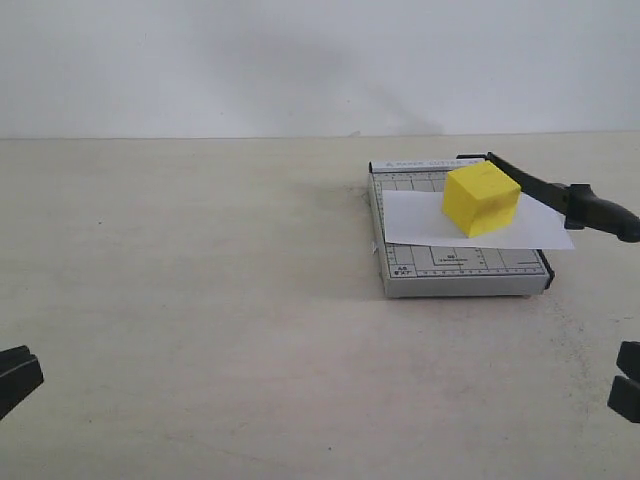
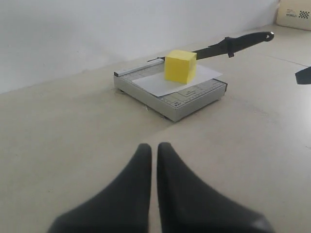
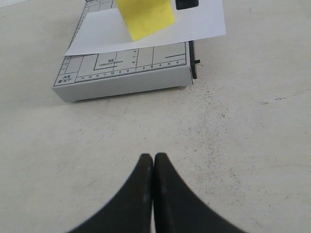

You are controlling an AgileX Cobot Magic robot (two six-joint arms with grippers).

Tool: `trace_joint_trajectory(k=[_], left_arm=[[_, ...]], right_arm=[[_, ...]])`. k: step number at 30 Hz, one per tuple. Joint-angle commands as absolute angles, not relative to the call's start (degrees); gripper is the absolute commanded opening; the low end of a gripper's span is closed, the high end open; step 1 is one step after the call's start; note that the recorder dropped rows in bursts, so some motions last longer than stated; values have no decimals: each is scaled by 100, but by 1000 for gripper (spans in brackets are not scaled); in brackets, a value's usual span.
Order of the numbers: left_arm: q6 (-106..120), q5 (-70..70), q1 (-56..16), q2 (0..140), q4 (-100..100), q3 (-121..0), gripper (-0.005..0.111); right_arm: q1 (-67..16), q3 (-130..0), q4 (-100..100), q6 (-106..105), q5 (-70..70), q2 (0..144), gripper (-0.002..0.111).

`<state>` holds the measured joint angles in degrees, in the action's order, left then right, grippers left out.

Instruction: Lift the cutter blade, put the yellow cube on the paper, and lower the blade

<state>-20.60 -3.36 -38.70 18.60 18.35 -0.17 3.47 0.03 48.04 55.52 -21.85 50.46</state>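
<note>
The yellow cube (image 1: 481,199) rests on the white paper (image 1: 420,222), which lies across the grey cutter base (image 1: 455,272). The black cutter blade (image 1: 560,195) slopes up from its hinge behind the cube, its thick handle (image 1: 603,214) hanging off the base's right side and clear of the table. In the left wrist view the cube (image 2: 180,66), paper (image 2: 155,84) and raised blade (image 2: 233,44) lie far ahead. My left gripper (image 2: 154,145) is shut and empty at the near left. My right gripper (image 3: 153,156) is shut and empty, just short of the base (image 3: 126,83).
A pale table (image 1: 200,300) runs back to a white wall (image 1: 250,60). A beige box (image 2: 294,13) with a checkered mark sits at the far corner in the left wrist view.
</note>
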Motion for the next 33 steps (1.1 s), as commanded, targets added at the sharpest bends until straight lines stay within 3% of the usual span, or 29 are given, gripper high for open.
trace_joint_trajectory(k=[1,12,18,23,28,33], left_arm=[[-2394,-675,-3856,1882,1733,0,5],[-2394,-707,-3687,1450,1733,0,5],[-2394,-721,-2142,423,1733,0,5],[-2394,-721,-1169,3,1733,0,5],[-2394,-721,-926,0,1733,0,5],[-2394,-731,-926,0,1733,0,5]], right_arm=[[347,0,4855,5541,-2112,5043,0],[347,0,4827,5541,-2325,5043,0],[347,-548,4779,4795,-3551,5043,0],[347,-2109,4678,4768,-1726,5059,0],[347,-3684,4643,4734,813,5388,0],[316,-4487,2698,2520,1907,6001,15]])
